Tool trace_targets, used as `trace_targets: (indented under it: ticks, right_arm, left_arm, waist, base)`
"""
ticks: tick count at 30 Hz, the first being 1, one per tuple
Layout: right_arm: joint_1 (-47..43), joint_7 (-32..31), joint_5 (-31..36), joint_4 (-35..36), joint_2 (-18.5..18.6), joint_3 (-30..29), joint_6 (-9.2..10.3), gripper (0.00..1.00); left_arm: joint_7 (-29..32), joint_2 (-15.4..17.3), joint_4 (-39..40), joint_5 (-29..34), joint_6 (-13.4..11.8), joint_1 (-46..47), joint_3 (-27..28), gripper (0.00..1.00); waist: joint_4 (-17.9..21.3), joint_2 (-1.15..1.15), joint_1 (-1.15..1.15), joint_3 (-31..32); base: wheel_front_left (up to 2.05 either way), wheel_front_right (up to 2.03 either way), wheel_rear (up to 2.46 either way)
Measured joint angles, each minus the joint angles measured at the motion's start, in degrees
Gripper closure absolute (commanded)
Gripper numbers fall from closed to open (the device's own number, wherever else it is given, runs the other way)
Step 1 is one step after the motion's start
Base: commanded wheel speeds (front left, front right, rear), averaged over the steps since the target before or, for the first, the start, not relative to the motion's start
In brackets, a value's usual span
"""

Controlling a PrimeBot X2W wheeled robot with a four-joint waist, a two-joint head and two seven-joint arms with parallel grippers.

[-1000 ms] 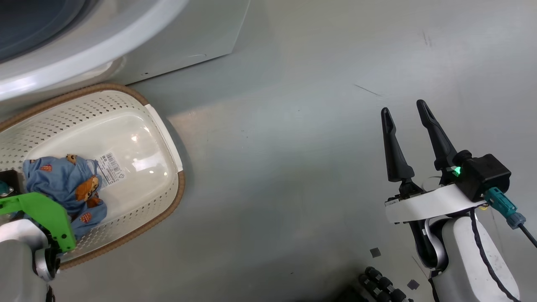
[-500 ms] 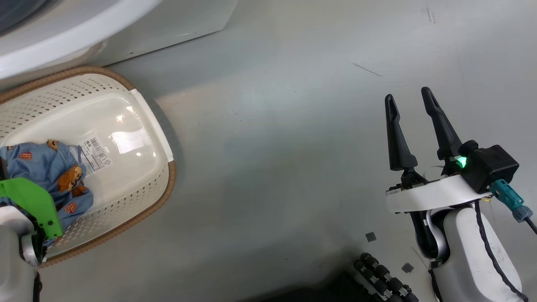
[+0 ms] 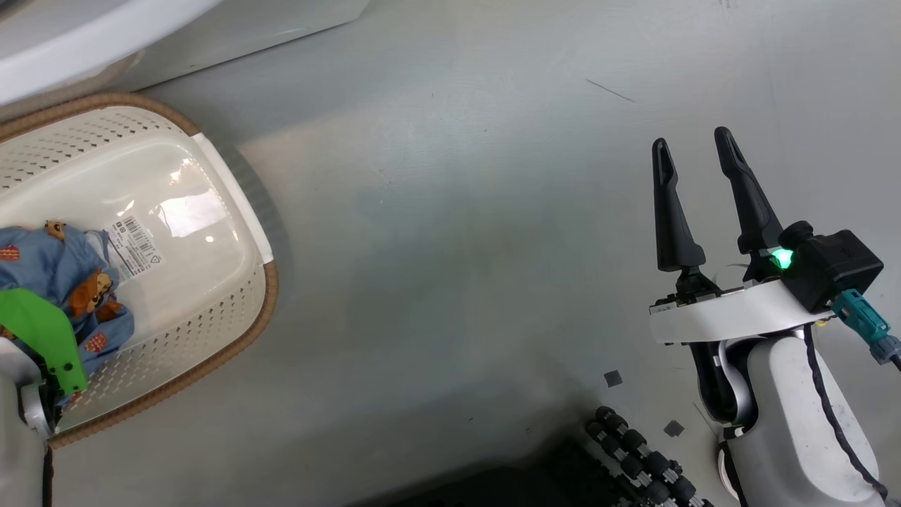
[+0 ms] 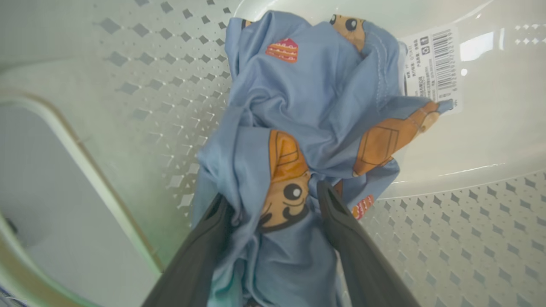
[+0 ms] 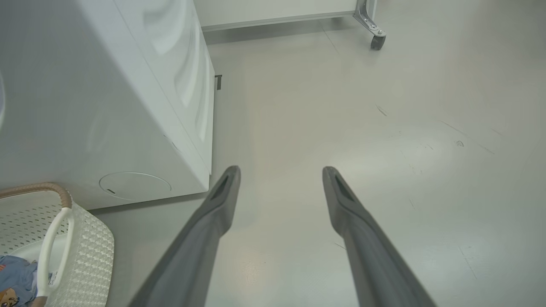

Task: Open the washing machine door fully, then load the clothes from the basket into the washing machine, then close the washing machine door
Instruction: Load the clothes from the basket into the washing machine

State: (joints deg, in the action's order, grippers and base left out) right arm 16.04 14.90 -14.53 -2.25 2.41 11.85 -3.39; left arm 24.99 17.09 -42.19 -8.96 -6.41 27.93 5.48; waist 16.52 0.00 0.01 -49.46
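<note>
Left gripper gapes wide, straddling the crumpled blue bear-print clothes dead ahead in the cream perforated plastic basket, head view's lower left, nothing clamped. Right gripper, open and empty, far right.

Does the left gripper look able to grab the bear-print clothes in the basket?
Probably yes: the left gripper is inside the basket, open fingers either side of a fold of the blue bear-print clothes, nothing between.

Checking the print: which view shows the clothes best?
Left wrist view: the clothes lie close and central. Head view shows them partly behind a green bracket; right wrist view, just a corner.
</note>
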Motion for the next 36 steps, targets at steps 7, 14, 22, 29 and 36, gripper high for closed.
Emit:
trace_targets:
  ticks: [7,14,22,29,36]
  right_arm:
    - [0.09,0.0,-0.09,0.01,-0.02,0.0,0.0,0.0]
    - [0.54,0.0,-0.09,-0.04,-0.04,-0.29,0.01,0.0]
    - [1.14,0.0,-0.09,-0.69,-0.03,-0.93,0.05,0.0]
    - [1.12,0.0,0.11,-2.09,-0.02,-2.49,0.0,0.0]
    - [0.97,0.0,1.68,-3.26,-0.01,-4.49,-0.09,0.0]
  left_arm:
    - [-0.42,-0.01,-1.65,0.41,-0.01,1.15,-0.31,1.0]
    - [-1.59,-0.22,-3.12,0.37,-0.01,2.41,-0.2,1.0]
    - [-5.97,-2.99,-3.52,-0.66,-0.03,2.48,0.21,1.0]
    - [-12.06,-7.13,-2.65,-2.27,0.0,0.88,0.41,1.0]
    - [-18.56,-11.46,-0.81,-5.32,0.92,-1.63,1.83,1.0]
  waist:
    - [0.14,0.0,0.0,-0.43]
    - [-0.05,0.0,0.0,-0.38]
    - [-0.84,0.0,0.0,1.91]
    - [-2.28,0.0,0.0,5.63]
    - [-4.55,0.0,0.0,10.48]
  base:
    - [0.0,0.0,0.0]
    - [0.0,0.0,0.0]
    - [0.0,0.0,0.0]
    - [0.0,0.0,0.0]
    - [0.0,0.0,0.0]
